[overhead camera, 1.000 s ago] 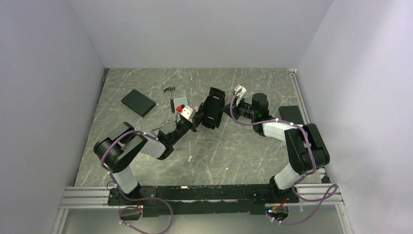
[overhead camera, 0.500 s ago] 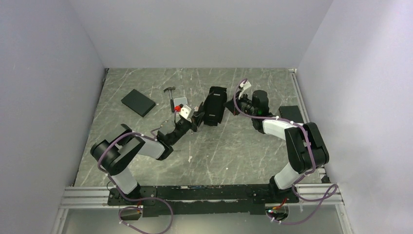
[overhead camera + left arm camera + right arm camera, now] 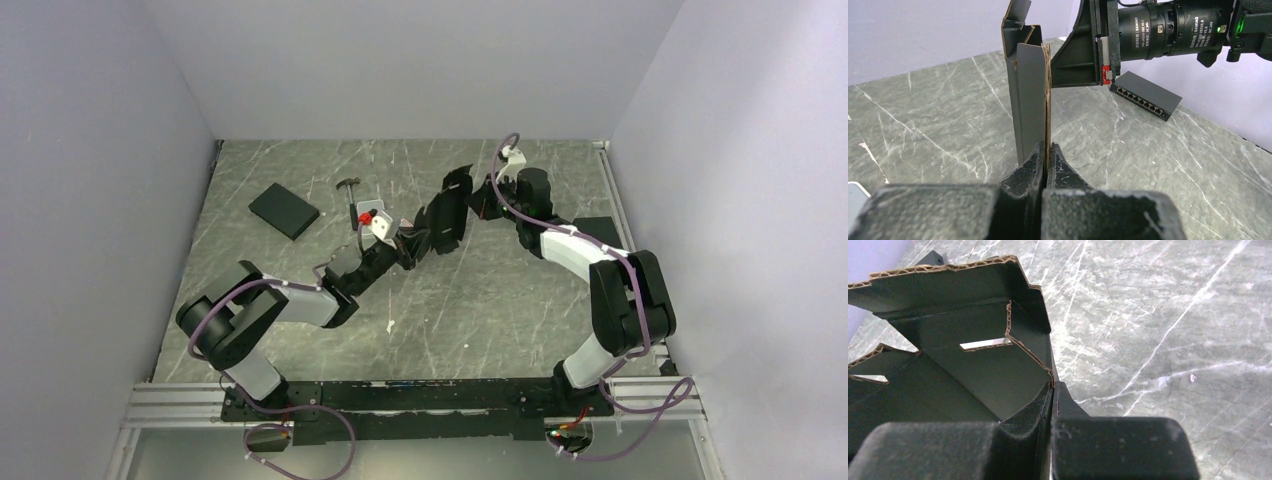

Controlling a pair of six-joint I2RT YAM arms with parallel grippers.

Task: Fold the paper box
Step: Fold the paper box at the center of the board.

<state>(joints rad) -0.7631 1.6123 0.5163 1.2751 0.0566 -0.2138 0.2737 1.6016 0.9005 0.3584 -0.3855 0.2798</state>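
Nearest, the left jaws are pressed together on the lower edge of the paper box (image 3: 1029, 95), pinching a doubled layer of the corrugated cardboard. This grip is the same as a second ago. Straight above these jaws the box stands upright on its edge, and it seems to be clear of the desk (image 3: 948, 115). Its panels run away toward the other arm. There is the change — the right jaws, which were a little apart one second ago, have now closed on a flap corner at the far end. In the right wrist view the cardboard edge sits tight between them, and the slotted panels open out to the left of them. In the same second the right arm (image 3: 575, 255) has drawn back toward the far wall and the left arm (image 3: 300, 300) has risen a little, so the box is lifted and stretched longer between the two grips than before. For the task I judge that the sheet is now secured at both ends and can be bent along its creases. No wall looks locked yet and the tabs are free — so the folding is in its early part. Beyond the right jaws, well apart, a flat black device with a row of ports (image 3: 1144, 95) lies on the desk.
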